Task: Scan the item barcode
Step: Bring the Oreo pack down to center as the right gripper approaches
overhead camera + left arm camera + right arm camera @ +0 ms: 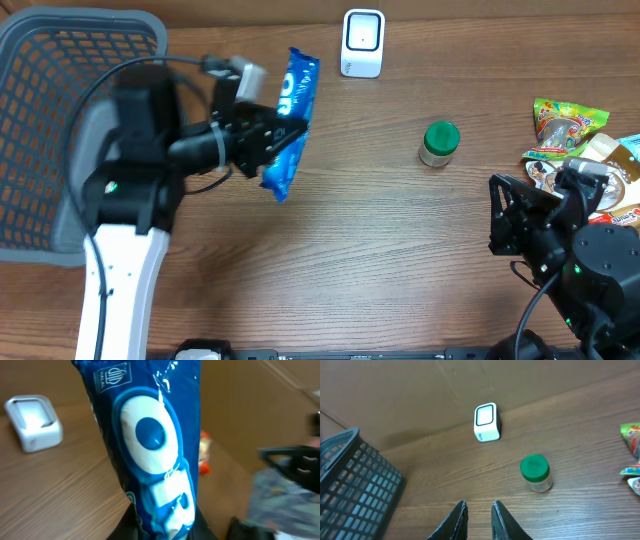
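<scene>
At the near right corner of the worktop [380, 260] you will find the right gripper [479, 505], its jaws a narrow gap apart with nothing between them. Farther in, left of centre, the left gripper [272, 138] is clamped on the lower half of a blue packet [298, 90]. The packet appears lifted off the surface and runs lengthwise toward the far edge. Your left wrist view shows its glossy blue-and-white printed face, and no barcode can be made out there. Right of centre, a small jar with a green lid [439, 142] stands upright, apart from everything else. Several bright snack packets [567, 125] lie bunched along the right edge. A dark mesh basket [100, 18] fills the far left corner. At the far edge, just right of the packet's upper end and not touching it, sits the white scanner [362, 43].
</scene>
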You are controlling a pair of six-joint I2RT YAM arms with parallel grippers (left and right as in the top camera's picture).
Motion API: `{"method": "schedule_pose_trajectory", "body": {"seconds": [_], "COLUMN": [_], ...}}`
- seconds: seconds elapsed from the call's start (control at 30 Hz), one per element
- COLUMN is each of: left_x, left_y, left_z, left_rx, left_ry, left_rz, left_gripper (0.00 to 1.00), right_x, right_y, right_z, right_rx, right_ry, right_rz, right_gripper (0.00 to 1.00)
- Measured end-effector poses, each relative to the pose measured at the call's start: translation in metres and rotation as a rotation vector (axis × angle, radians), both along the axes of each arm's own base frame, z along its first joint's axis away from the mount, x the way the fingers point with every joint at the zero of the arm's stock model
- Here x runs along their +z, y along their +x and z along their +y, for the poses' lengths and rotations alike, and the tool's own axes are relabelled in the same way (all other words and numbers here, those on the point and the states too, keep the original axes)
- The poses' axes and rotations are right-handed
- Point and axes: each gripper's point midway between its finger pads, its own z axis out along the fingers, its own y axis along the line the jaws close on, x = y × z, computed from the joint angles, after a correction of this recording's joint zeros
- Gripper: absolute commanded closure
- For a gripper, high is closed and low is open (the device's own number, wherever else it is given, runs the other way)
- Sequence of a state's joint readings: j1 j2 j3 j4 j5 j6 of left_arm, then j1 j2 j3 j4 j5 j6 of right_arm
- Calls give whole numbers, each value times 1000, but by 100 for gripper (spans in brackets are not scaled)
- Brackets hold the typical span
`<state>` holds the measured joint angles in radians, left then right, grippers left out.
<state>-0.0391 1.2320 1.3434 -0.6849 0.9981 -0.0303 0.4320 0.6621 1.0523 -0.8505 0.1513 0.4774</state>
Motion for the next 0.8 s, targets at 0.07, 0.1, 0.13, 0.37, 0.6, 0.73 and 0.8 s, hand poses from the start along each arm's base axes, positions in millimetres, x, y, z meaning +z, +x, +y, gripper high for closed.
{"method": "schedule_pose_trajectory", "body": {"seconds": [0.07, 0.1, 0.13, 0.37, 0.6, 0.73, 0.8], "left_x": [-2, -6, -12, -48, -27, -20, -17], "left_y": [-11, -15, -18, -33, -52, -58, -62], "left_z": [-1, -3, -4, -15, -28, -34, -39], "left_rx": [-58, -87, -112, -278, -437, -497, -529], "left_ry": [-54, -78, -97, -224, -271, -273, -271], "left_rz": [2, 12, 24, 89, -19, -87, -121], "left_gripper": [95, 95, 95, 95, 95, 95, 95], "right_x": [-3, -6, -8, -16, -14, -14, -7], "right_y": [3, 5, 7, 14, 14, 13, 13], "right_z": [4, 6, 7, 14, 17, 21, 28], "right_rx": [11, 15, 20, 38, 50, 72, 112], "right_ry": [-2, -5, -7, -12, -6, 3, 19], "right_rz": [15, 25, 36, 69, 63, 64, 40], "right_gripper": [82, 82, 82, 81, 81, 80, 76]}}
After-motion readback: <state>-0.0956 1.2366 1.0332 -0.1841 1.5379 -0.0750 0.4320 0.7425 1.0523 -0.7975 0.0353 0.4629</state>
